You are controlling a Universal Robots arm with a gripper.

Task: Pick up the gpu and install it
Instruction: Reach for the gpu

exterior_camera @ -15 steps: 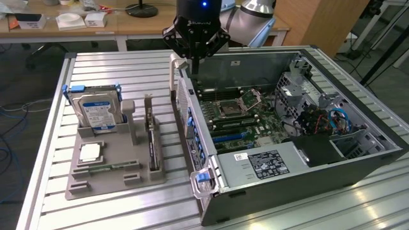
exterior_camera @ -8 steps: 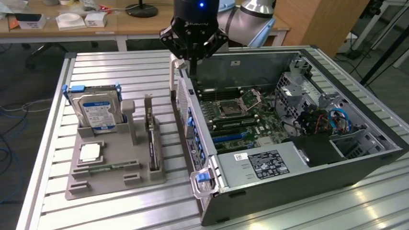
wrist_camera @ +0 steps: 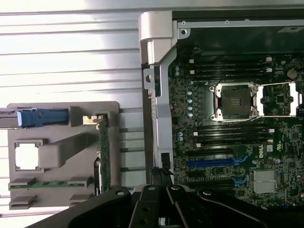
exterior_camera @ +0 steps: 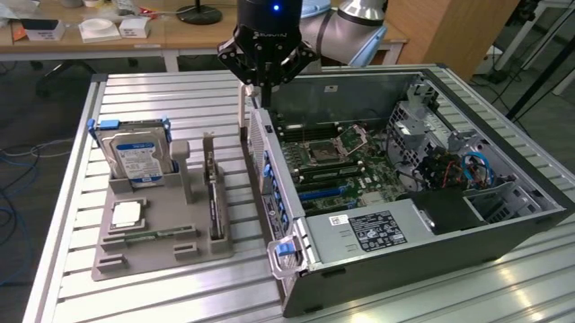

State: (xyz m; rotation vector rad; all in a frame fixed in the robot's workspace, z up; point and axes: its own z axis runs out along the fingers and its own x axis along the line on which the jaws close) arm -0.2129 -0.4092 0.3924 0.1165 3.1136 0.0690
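The gpu stands edge-on in a slot of the grey holder, a thin dark card to the exterior view's left of the open computer case. In the wrist view the gpu shows as a narrow green edge in the holder. My gripper hangs shut above the case's left wall at its back corner, apart from the gpu and holding nothing. Its black fingers meet over that wall, beside the motherboard with its blue slots.
A silver hard drive stands at the holder's far end, a white-topped chip and a green memory stick lie nearer. The ribbed metal table carries everything. A desk with small items lies behind.
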